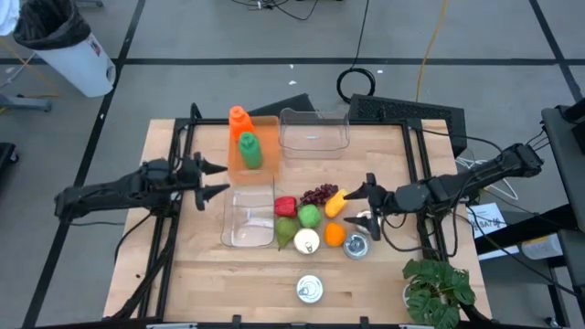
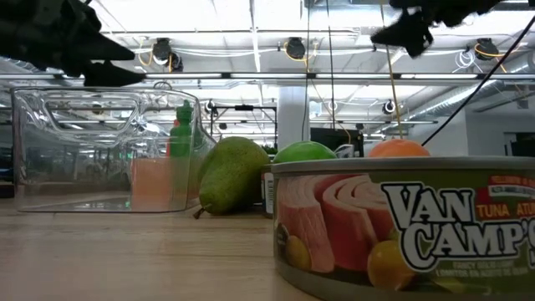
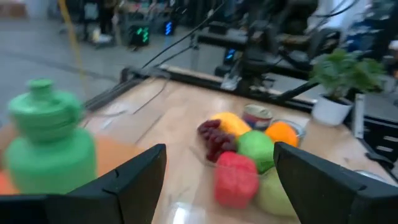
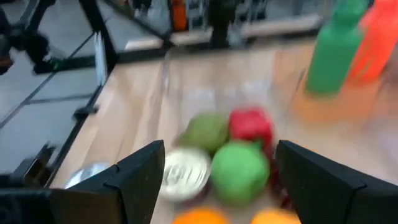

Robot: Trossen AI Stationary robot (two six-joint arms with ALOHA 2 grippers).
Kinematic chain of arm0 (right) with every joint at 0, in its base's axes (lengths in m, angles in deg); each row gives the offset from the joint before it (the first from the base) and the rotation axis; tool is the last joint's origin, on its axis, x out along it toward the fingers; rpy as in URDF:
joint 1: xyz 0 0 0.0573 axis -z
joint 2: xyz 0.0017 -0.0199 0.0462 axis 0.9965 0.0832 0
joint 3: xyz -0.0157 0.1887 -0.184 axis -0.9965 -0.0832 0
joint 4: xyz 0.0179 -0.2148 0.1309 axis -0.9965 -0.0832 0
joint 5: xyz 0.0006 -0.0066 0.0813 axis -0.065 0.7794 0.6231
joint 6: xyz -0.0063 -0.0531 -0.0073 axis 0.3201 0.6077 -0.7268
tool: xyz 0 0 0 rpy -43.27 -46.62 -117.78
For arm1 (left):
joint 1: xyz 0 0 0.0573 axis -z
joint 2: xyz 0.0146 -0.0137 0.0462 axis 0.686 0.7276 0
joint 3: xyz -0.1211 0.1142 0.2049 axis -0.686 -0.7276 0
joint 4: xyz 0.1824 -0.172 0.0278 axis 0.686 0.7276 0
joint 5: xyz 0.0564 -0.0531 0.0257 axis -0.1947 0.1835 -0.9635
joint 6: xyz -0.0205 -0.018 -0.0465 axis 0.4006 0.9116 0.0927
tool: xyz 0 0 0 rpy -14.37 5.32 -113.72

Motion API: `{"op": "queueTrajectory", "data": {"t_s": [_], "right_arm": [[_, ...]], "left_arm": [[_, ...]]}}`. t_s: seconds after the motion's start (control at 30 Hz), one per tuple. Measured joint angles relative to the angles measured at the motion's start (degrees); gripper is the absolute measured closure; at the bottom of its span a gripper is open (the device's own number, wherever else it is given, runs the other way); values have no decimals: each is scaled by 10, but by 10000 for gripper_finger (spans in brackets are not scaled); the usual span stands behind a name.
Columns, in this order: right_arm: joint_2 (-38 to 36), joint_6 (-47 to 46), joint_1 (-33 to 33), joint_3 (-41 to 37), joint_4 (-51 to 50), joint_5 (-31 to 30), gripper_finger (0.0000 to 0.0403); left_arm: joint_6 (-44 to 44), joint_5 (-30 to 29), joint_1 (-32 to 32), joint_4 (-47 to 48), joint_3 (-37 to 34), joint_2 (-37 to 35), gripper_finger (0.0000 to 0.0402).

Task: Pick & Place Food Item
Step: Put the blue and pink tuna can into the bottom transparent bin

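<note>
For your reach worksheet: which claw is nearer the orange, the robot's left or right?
Right. The right claw hangs open just beside the orange, on its right. The left claw, also open, is across the table, beyond the clear tub and the fruit cluster.

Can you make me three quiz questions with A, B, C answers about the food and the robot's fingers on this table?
1. Where is the green bottle?
A. in the orange bin
B. beside the plant
C. on a tin

2. How many clear bins are on the table?
A. one
B. two
C. four

3. How are the right gripper's fingers?
A. shut on the orange
B. open, holding nothing
C. shut on a tin

Answers:
1 A: the high view shows the bottle standing in the orange bin.
2 B: one clear bin sits at the far edge, another clear bin beside the red pepper.
3 B: the right wrist view shows its fingers apart with nothing between.
</note>
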Motion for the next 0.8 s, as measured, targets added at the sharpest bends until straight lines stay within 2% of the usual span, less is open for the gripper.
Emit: {"op": "queueTrajectory", "data": {"t_s": [0.1, 0.17, 0.3, 0.5, 0.6, 0.8], "right_arm": [[-2, -50, 8, -2, -57, 47, 115], [-8, -114, 13, 8, -128, 61, 115], [-8, -226, 26, 28, -295, 60, 115], [15, -278, 46, 28, -454, 29, 115], [36, -278, 52, 28, -491, 16, 115], [76, -254, 58, 7, -454, 32, 115]], "left_arm": [[-15, -3, 12, -52, -22, 0, 85], [-14, -4, 12, -59, -24, 0, 85], [-15, -4, 12, -59, -24, 2, 92], [-18, -5, 12, -60, -24, 2, 103], [-18, -5, 12, -61, -24, 2, 101], [-17, -5, 12, -61, -24, 2, 87]]}}
